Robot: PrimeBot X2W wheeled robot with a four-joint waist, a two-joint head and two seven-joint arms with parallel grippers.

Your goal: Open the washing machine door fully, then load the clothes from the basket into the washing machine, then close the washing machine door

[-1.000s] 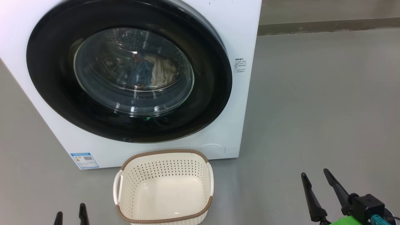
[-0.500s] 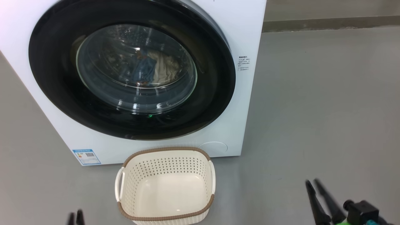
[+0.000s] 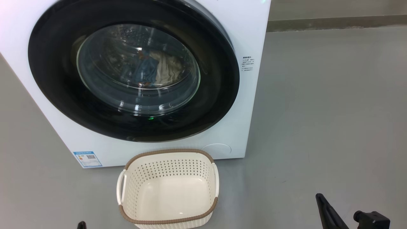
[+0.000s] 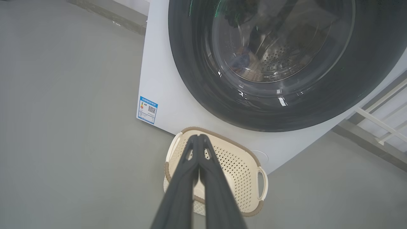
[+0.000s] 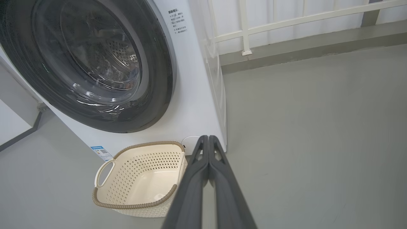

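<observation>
Gleaming black washing machine door [image 3: 47,70] shut, clothes [image 3: 157,71] behind glass, left gripper [image 4: 198,137], right gripper [image 5: 208,138] clenched

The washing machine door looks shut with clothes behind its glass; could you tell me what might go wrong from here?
1. The glossy black round door looks flush on the white boxy washing machine, but its latch is hidden; it may swing open.
2. The empty cream perforated plastic basket stands under that door, near the shut left end effector; an arm move could knock it.
</observation>
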